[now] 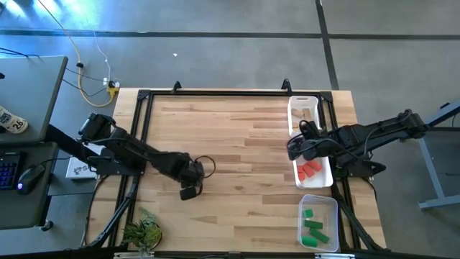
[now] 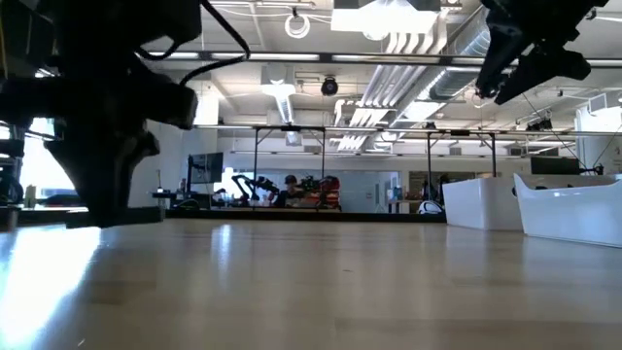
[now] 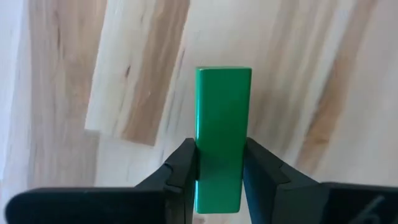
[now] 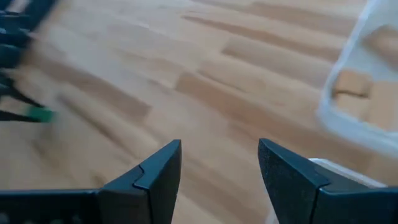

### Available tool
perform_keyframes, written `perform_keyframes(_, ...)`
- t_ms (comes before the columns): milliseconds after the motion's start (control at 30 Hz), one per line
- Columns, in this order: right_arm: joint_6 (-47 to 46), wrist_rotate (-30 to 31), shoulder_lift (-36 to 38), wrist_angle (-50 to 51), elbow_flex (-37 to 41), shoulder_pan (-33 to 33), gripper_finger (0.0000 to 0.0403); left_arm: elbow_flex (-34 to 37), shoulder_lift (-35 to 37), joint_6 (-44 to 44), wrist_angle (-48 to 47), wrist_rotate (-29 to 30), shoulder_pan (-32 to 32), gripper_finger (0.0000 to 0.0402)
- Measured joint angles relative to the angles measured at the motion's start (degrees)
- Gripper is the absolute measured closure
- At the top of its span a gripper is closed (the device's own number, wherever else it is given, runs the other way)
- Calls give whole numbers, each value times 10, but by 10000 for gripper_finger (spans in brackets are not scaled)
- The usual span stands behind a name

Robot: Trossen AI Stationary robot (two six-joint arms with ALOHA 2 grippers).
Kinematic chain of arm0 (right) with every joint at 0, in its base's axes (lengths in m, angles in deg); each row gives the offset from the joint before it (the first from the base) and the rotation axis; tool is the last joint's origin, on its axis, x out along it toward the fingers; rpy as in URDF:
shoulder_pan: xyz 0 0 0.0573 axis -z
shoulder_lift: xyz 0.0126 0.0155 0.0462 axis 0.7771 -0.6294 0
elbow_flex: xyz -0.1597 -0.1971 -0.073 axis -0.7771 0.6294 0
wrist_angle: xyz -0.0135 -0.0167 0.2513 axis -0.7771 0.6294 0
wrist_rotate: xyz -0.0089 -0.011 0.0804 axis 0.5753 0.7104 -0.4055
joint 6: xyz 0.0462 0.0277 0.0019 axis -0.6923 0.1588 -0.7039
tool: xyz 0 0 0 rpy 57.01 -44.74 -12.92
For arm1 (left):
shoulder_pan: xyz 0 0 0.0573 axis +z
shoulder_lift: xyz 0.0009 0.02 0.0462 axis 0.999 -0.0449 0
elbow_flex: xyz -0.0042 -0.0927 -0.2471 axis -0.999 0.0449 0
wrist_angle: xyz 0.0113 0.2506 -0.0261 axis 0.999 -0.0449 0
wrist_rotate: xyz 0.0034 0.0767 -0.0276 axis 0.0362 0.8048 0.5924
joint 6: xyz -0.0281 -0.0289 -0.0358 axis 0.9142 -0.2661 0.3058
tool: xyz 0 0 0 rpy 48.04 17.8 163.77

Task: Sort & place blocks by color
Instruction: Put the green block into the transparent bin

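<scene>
My left claw (image 3: 221,177) is pinching a green block (image 3: 222,137): the two fingers (image 3: 183,168) press its long sides, and the bar sticks out past the tips over bare desk (image 1: 237,144). From above, that claw (image 1: 190,191) sits low over the near-left part of the desk, with nothing else beside it. From my right wrist I can just make out the same block (image 4: 40,114) as a small green spot far across the boards.

My right claw (image 4: 219,163) is part open with nothing between its fingers. It hangs above the desk at the inner edge of the two white trays (image 1: 321,180). From above, this claw (image 1: 296,147) is about where the two trays meet. Just off to one side of it in one tray lie the red blocks (image 1: 309,169); to the other side, in the other tray, lie the tan blocks (image 1: 305,114). Nearer the desk's front edge, past the red ones and well apart from the claw, a clear tray (image 1: 330,205) holds more green blocks (image 1: 313,229).

In the low view the right arm hangs raised above the white trays (image 2: 573,209).
</scene>
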Motion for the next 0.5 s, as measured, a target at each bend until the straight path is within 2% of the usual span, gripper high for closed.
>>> perform_keyframes(167,-3,-27,0,-76,0,0,204,-28,2,-50,33,-3,44,329)
perform_keyframes(500,-16,-28,-24,-258,0,0,204,-95,3,-137,123,-2,124,328)
